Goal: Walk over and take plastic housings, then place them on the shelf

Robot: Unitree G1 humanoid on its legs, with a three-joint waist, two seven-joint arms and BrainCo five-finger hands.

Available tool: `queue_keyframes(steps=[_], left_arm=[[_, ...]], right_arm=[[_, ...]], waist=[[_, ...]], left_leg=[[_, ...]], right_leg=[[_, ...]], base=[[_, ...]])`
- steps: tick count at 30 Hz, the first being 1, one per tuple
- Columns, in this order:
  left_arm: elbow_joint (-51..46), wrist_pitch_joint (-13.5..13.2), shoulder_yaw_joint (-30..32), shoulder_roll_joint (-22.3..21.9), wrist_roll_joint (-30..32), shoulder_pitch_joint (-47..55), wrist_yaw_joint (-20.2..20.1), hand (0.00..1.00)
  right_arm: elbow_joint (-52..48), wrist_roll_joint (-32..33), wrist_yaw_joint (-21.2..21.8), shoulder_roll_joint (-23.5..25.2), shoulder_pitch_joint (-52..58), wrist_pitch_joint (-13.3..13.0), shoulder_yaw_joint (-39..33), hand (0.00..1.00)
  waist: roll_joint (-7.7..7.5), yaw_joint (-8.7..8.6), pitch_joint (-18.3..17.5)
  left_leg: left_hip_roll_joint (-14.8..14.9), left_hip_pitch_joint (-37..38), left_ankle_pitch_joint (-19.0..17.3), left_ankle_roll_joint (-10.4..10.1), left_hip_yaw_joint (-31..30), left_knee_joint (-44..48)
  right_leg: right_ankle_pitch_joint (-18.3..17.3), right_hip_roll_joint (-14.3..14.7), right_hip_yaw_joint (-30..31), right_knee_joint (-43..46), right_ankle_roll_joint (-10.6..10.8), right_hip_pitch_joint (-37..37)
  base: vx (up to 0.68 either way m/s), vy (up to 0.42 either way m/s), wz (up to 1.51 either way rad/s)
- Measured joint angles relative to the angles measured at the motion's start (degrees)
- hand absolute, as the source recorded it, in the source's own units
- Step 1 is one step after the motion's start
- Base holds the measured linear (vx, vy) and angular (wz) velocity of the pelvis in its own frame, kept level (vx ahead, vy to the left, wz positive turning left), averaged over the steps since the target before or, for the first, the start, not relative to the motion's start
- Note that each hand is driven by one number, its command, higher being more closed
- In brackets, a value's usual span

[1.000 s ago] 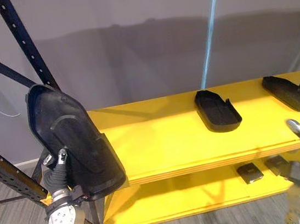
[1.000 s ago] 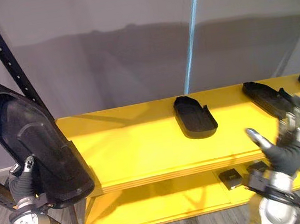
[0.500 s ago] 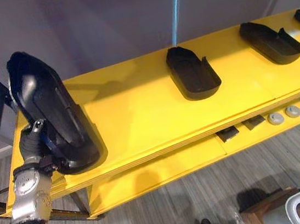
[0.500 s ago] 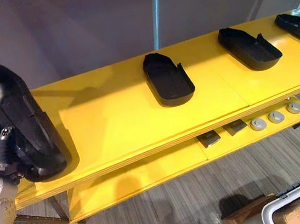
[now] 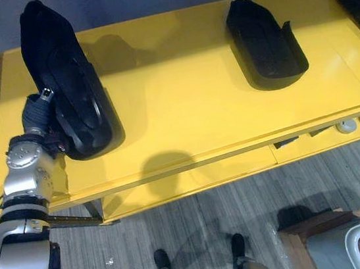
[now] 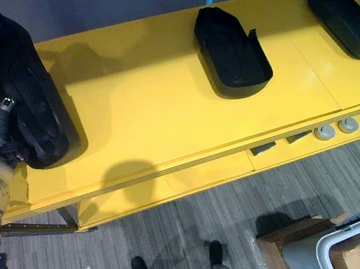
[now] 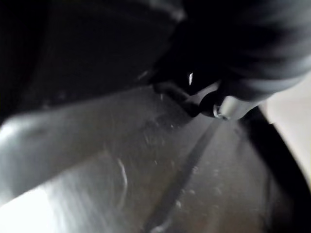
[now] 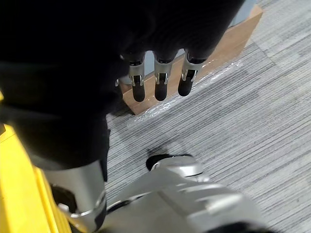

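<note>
Against the black plastic housing (image 5: 72,95), the left hand (image 5: 36,113) is being clamped, thumb on the outer face; the housing is being propped, tilted, on the yellow shelf (image 5: 183,107), left end. Right hand (image 8: 161,85) is being held slack-fingered, uncurled, above grey floor (image 8: 252,107).

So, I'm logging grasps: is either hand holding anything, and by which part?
The left hand grips the black plastic housing by the edge near its closer end, on the yellow shelf. The right hand holds nothing.
</note>
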Motion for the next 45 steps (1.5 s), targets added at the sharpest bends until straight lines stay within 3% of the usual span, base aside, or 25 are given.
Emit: queue_keyframes(steps=[10,19,28,32,33,35,39,42,43,45], left_arm=[[2.3,1.4,0.0,-0.3,6.3,-2.8,-0.6,0.0],[2.1,1.4,-0.6,-1.4,7.4,-3.3,-0.3,0.0],[2.2,1.9,-0.7,-2.2,5.5,-3.6,-0.6,0.0],[-3.1,2.4,1.2,-2.3,5.2,-1.6,1.4,0.0],[-6.9,2.1,3.0,-2.4,5.1,0.3,2.6,1.0],[-23.9,-2.6,13.1,-6.4,6.3,11.3,8.3,1.0],[-45.5,-7.8,23.9,-20.1,12.2,31.4,15.0,1.0],[-58.0,-9.0,23.1,-33.3,17.9,45.9,15.8,1.0],[-59.6,-9.0,22.1,-35.7,18.9,48.4,15.7,1.0],[-62.3,-8.9,17.0,-42.7,21.3,56.9,14.3,1.0]], right_arm=[[1.3,1.1,1.4,-0.8,0.0,0.1,0.3,0.0],[3.0,2.1,1.9,-1.0,0.0,0.2,0.7,0.0],[5.7,2.0,2.4,-1.0,-0.1,1.3,-0.3,0.0],[10.3,1.8,2.9,-0.4,-0.3,2.4,-4.2,0.0],[11.0,1.8,2.9,-0.1,-0.3,2.5,-5.0,0.0],[13.2,1.9,2.7,0.6,0.1,2.7,-7.5,0.0],[16.0,1.8,2.3,0.1,1.3,2.7,-9.7,0.0],[17.4,1.8,2.3,0.3,1.2,2.6,-11.5,0.0],[17.4,1.8,2.4,0.2,1.2,2.6,-11.5,0.0],[17.5,1.8,2.4,0.4,0.9,2.4,-11.5,0.0]], waist=[[-0.08,0.28,0.0],[-0.67,-0.25,-0.4],[-1.1,-1.08,-1.0],[-0.78,-2.0,-3.6],[-0.79,-2.33,-4.1],[-0.19,-2.48,-6.7],[1.46,-1.65,-11.4],[1.92,-0.72,-13.4],[1.91,-0.68,-13.5],[1.91,-0.56,-14.0]], left_leg=[[-0.3,1.4,0.0,0.0,0.8,-0.1],[-1.2,4.5,1.2,-0.2,1.1,-2.6],[-4.2,11.0,5.4,-0.2,1.0,-10.3],[-6.1,14.4,7.9,0.1,-0.1,-15.4],[-6.3,14.9,8.1,0.2,-0.5,-16.0],[-6.9,17.0,8.8,0.1,-0.9,-18.4],[-7.3,20.6,9.2,-0.3,-1.4,-21.9],[-7.4,21.3,9.3,-0.4,-2.1,-22.9],[-7.4,21.4,9.3,-0.4,-2.2,-23.1],[-7.3,21.5,9.4,-0.5,-2.2,-23.4]], right_leg=[[-0.7,-0.5,0.3,0.8,0.3,0.2],[-0.7,-0.9,0.2,0.4,0.3,2.3],[-1.0,-1.8,-0.3,-0.5,0.7,6.2],[-1.1,-2.7,-1.7,-1.5,0.9,8.8],[-1.2,-2.8,-1.9,-1.8,1.0,9.4],[-1.3,-2.9,-2.6,-3.4,1.2,11.5],[-1.3,-2.5,-3.7,-6.6,1.2,15.6],[-1.5,-2.3,-4.5,-7.6,1.4,16.9],[-1.5,-2.2,-4.6,-7.8,1.4,17.0],[-1.5,-2.0,-4.5,-8.1,1.4,17.1]], base=[[0.01,0.017,-0.02],[0.0,0.007,0.01],[-0.01,0.003,0.07],[-0.01,0.014,0.18],[0.03,0.02,0.26],[0.06,0.028,0.18],[0.1,0.017,0.11],[0.09,0.012,0.1],[0.06,0.013,0.07],[0.04,0.013,0.0]])
